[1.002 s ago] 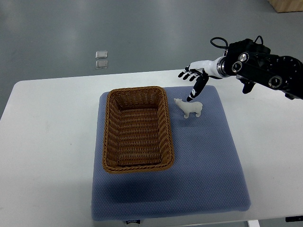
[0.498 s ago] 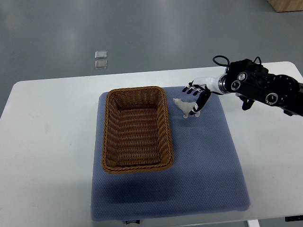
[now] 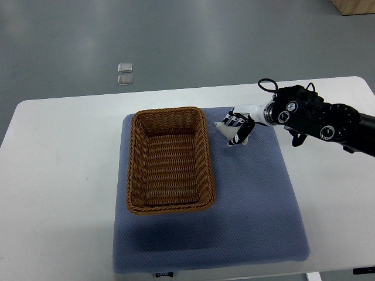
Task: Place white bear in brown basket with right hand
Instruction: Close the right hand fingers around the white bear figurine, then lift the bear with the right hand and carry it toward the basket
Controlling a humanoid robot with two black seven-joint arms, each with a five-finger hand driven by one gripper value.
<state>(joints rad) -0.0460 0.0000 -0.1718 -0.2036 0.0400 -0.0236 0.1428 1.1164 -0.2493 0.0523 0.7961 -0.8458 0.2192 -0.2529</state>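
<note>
The white bear point(image 3: 224, 131) stands on the blue mat point(image 3: 258, 193) just right of the brown basket point(image 3: 169, 158). My right hand point(image 3: 239, 127) comes in from the right edge and covers most of the bear, with its fingers curled down around the bear's body. Only the bear's head and part of its front show. The bear rests on the mat. The basket is empty. The left arm is not in view.
The mat lies on a white table point(image 3: 58, 175). Two small clear squares point(image 3: 125, 73) lie on the grey floor beyond the table's far edge. The right forearm point(image 3: 319, 117) stretches over the mat's far right corner.
My right hand has moved left and down onto the bear, and its fingers have closed from spread to curled around it. The bear has stayed in place.
</note>
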